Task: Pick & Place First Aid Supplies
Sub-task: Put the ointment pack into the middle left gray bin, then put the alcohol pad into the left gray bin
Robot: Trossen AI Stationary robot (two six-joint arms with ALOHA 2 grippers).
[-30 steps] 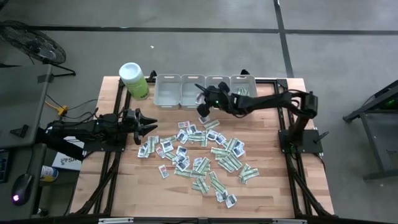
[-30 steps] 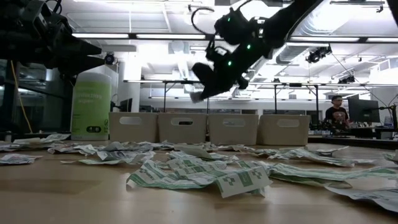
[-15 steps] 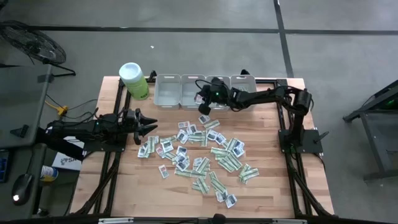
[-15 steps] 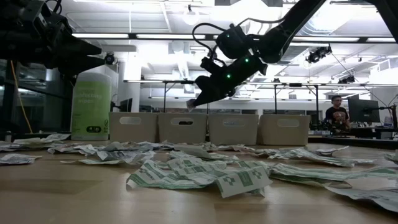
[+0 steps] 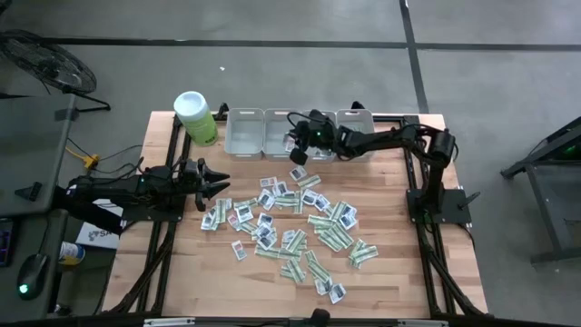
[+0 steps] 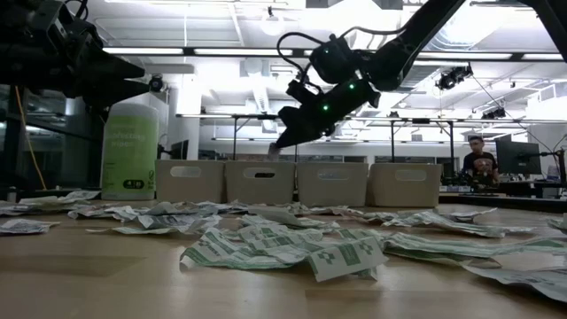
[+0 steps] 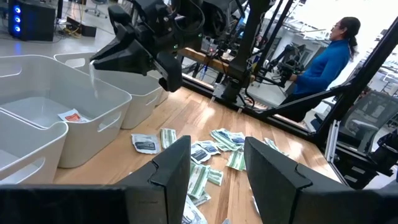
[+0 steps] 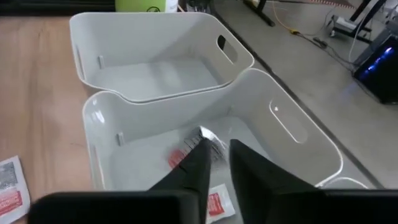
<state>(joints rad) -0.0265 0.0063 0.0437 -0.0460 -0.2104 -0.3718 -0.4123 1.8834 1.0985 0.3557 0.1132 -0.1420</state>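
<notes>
The first aid packets lie in a loose pile (image 5: 290,222) on the middle of the wooden table, also seen in the low view (image 6: 283,239). My right gripper (image 5: 292,145) hangs above the second grey bin from the left (image 5: 277,134), opening to let go of one white packet with a red print (image 8: 208,138). Another red-printed packet (image 8: 217,202) lies flat on that bin's floor. My left gripper (image 5: 221,186) hovers open at the table's left side, above the boards and clear of the pile; its fingers (image 7: 168,168) stand apart. My right gripper lets go of the white packet from between its two fingertips, slanting down from the table's right. The packet drops below the fingers, over the open bin (image 8: 99,124). My fingers hide part of the packet in the wrist view.
Four grey bins (image 5: 243,132) stand in a row along the far edge, with a lime-green canister (image 5: 195,118) at their left. Bare boards lie along the near edge and on the right. A person in blue (image 7: 329,56) is in the room beyond the table.
My right gripper has stayed about in place over the second bin. The packet has just been let go from its fingertips. My left arm has kept still.
</notes>
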